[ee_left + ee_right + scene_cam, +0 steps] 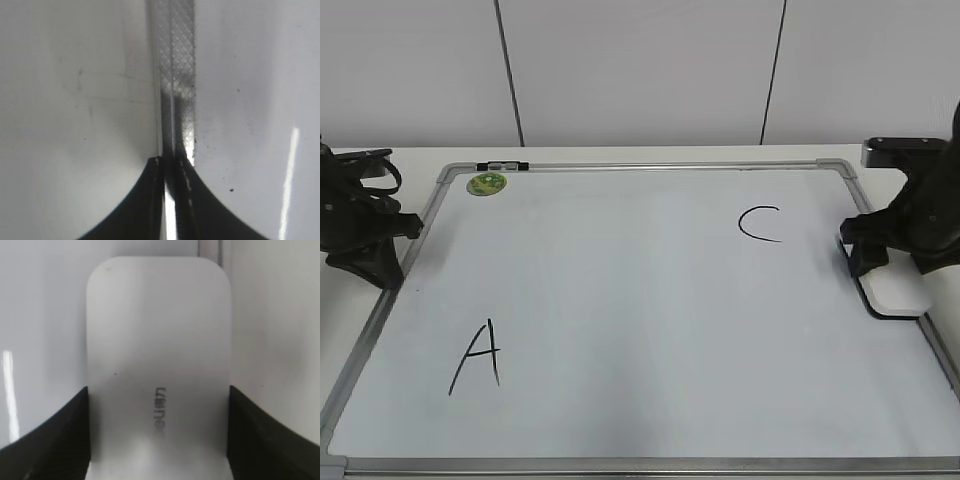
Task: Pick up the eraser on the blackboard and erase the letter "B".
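- We count one blackboard [640, 300], white with a grey metal frame, lying flat and filling most of the exterior view.
- We count two black letters on it: an "A" [478, 357] near the lower left and a "C" [760, 223] at the upper right; we see no "B" anywhere on the surface.
- We count one round green magnet [486, 183] at the top left corner, and one small dark clip [502, 165] on the top frame beside it.
- We count one eraser [158, 370], at the board's right edge: a smooth white rounded block with small grey lettering on top and a dark underside.
- The right gripper [158, 440] has a finger on each long side of the eraser, clamped against it.
- The left gripper [171, 200] sits over the board's left frame, its fingers pressed together.
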Controlling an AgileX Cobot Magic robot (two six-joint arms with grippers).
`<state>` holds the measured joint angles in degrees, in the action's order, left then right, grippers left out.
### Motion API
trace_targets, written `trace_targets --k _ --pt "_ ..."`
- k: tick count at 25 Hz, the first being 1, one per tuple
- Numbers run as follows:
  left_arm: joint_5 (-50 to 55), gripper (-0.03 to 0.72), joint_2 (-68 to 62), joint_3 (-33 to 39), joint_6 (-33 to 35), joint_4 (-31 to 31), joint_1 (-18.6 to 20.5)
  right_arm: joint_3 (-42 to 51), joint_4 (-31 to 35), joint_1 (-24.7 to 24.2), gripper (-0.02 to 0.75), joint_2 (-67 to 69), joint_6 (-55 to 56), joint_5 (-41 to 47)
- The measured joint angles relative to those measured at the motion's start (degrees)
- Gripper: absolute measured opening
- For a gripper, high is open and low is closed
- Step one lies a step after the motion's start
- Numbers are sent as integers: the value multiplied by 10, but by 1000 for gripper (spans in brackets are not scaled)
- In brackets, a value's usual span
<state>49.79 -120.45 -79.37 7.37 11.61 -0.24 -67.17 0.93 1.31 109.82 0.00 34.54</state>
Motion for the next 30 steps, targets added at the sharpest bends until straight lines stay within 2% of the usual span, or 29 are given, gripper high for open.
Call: trace_targets --k 4,10,14,21,24,30 --pt "0 11 0 0 0 0 0 0 0 0 547 3 0 1" --pt "0 11 0 0 0 0 0 -3 1 0 640 3 0 7" --pt "0 11 0 0 0 0 0 -39 1 0 653 6 0 60" --pt "4 21 0 -4 0 0 0 -184 0 0 648 8 0 203" --pt "41 70 -7 -25 2 -13 0 -235 0 0 641 8 0 241" --pt "139 287 -13 -141 0 -23 0 -266 0 0 613 -6 -10 272"
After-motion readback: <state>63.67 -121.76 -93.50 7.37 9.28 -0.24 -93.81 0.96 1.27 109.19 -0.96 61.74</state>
